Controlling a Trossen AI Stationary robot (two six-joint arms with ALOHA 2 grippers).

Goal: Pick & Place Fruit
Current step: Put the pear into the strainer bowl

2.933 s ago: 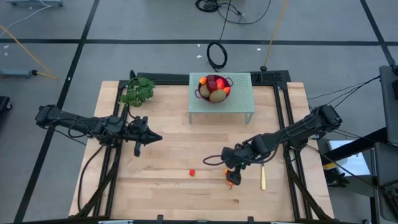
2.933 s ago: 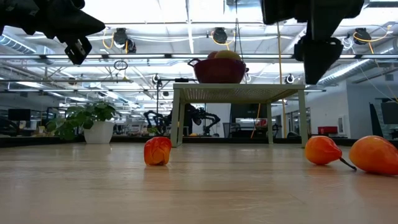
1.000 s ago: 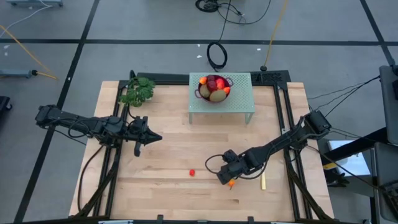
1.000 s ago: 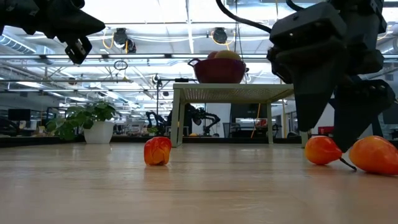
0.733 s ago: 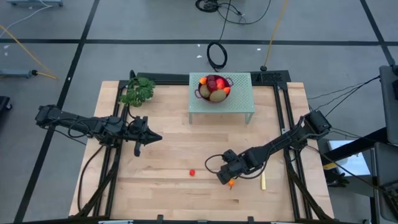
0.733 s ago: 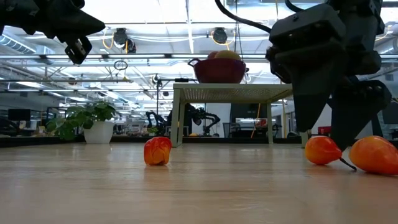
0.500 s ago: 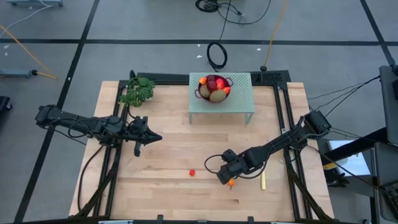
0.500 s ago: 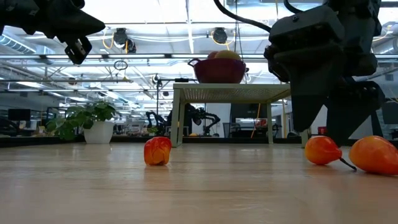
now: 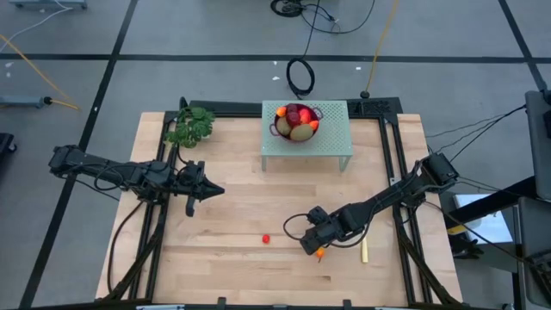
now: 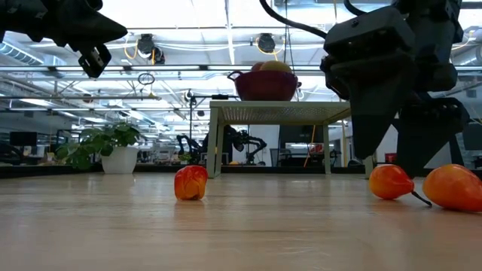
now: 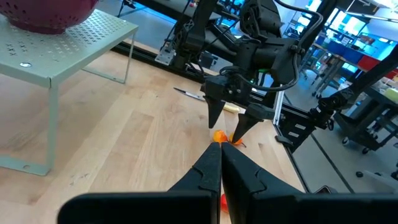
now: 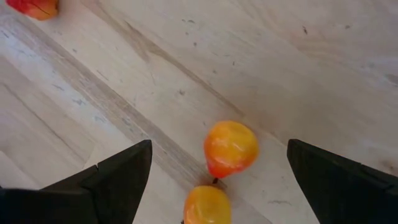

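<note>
My right gripper [image 9: 312,244] hangs open, pointing down, just above the table near its near-right part. In the right wrist view its fingers [image 12: 118,174] stand on either side of one tiny orange-red bit [image 12: 230,148] without touching it. A second bit [image 12: 207,204] lies against it and a third [image 9: 266,238] lies to the left; all rest on the wood. The other fruit fills a dark red bowl [image 9: 297,121] on a green stand [image 9: 336,142]. My left gripper [image 9: 217,189] waits shut, raised over the table's left half.
A slim yellowish knife [image 9: 364,250] lies just right of my right gripper. A leafy green sprig [image 9: 189,127] sits at the far-left corner. Bare wood stretches between the two arms and in front of the stand.
Nearly three seconds ago my right gripper was higher and a little farther right. It has since come down and leftward over the two orange-red bits. In the last second it has stayed nearly still, and no fruit has moved.
</note>
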